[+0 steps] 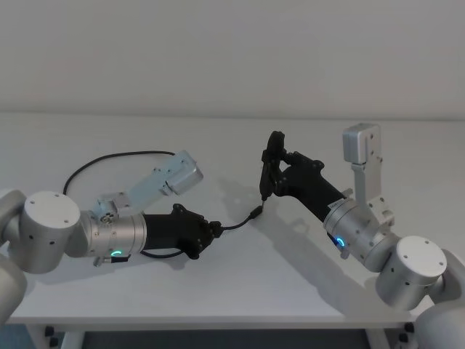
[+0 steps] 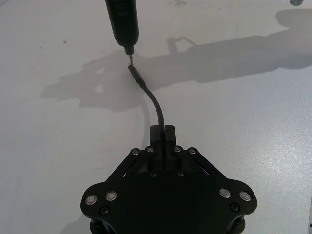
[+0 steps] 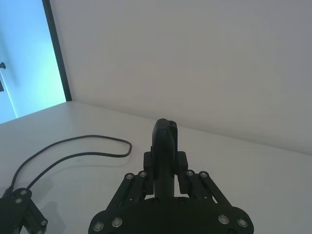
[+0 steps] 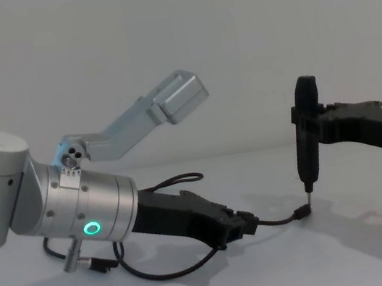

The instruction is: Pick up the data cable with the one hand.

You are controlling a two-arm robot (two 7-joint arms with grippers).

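**Left claw grips the cable near its plug**

Nearest the robot, the left claw (image 1: pixel 208 231) reaches low over the white table (image 1: pixel 240 291) on its silver wrist with the green ring. Its fingers (image 2: pixel 163 132) are closed on the data cable (image 2: pixel 155 105), pinching the cord a short way back from one end. From the grip, the cord runs forward in a gentle curve and ends in a small plug (image 4: pixel 303 212), which sits just above or on the table surface; which of the two cannot be told.

Behind the left claw, the rest of the cable loops under the wrist and sweeps out to the robot's left in a wide arc across the table, towards the far edge.

Farther out, the right claw (image 1: pixel 276 161) is held higher above the table. It is clamped on an upright black pen-like tool (image 4: pixel 307 134), whose thin tip points down at the free plug, right over it and very close; whether they touch cannot be told.
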